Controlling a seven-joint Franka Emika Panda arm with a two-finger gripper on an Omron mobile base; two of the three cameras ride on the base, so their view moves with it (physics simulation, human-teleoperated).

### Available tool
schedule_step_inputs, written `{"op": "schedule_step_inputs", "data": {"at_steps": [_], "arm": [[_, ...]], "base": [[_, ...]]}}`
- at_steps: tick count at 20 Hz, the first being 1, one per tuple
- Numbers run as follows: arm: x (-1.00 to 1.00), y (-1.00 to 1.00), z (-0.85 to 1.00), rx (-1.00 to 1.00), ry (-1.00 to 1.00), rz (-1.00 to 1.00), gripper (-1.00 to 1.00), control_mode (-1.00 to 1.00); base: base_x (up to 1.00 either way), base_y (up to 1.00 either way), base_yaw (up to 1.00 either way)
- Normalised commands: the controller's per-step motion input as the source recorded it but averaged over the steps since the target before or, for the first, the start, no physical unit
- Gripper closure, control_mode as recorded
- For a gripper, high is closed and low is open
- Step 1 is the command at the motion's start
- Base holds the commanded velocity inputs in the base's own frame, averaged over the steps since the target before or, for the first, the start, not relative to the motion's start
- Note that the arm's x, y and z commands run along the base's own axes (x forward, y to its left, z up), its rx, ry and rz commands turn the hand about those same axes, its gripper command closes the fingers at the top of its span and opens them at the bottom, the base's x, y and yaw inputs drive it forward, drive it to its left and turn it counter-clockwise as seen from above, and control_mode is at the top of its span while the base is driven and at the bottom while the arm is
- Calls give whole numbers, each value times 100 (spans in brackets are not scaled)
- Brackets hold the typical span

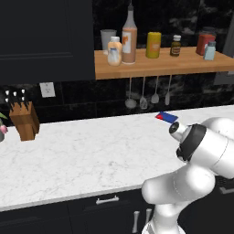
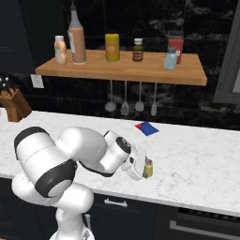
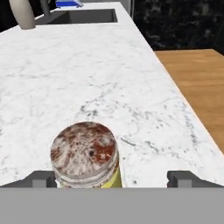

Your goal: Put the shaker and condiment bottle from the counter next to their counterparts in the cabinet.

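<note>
Between the spread jaws point(image 3: 111, 178), low over the white tabletop point(image 3: 87, 78), stands the small yellow-green shaker point(image 3: 85, 156), nearer one fingertip point(image 3: 42, 178). Beyond the shaker lies a blue-and-red card point(image 2: 146, 128). Farther, above it, the wooden shelf point(image 2: 126, 69) carries the tall orange-brown bottle point(image 2: 77, 40).

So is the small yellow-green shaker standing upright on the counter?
Upright: the shaker stands on the marble counter, and the hand view looks onto its round cap between the open claw tips.

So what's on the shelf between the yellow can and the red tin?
In the right base view, a small dark brown bottle stands between the yellow can and red tin.
</note>
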Motion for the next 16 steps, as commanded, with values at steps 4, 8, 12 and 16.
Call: {"op": "schedule_step_inputs", "data": {"at_steps": [4, 8, 12, 16], "arm": [[2, 0, -40, 0, 0, 0, -100, -100], [11, 0, -26, 0, 0, 0, 100, -100], [3, -5, 7, 1, 0, 0, 100, -100], [0, 0, 61, 0, -9, 2, 100, -100]], "base": [[0, 0, 0], [0, 0, 0], [0, 0, 0], [0, 0, 0]]}}
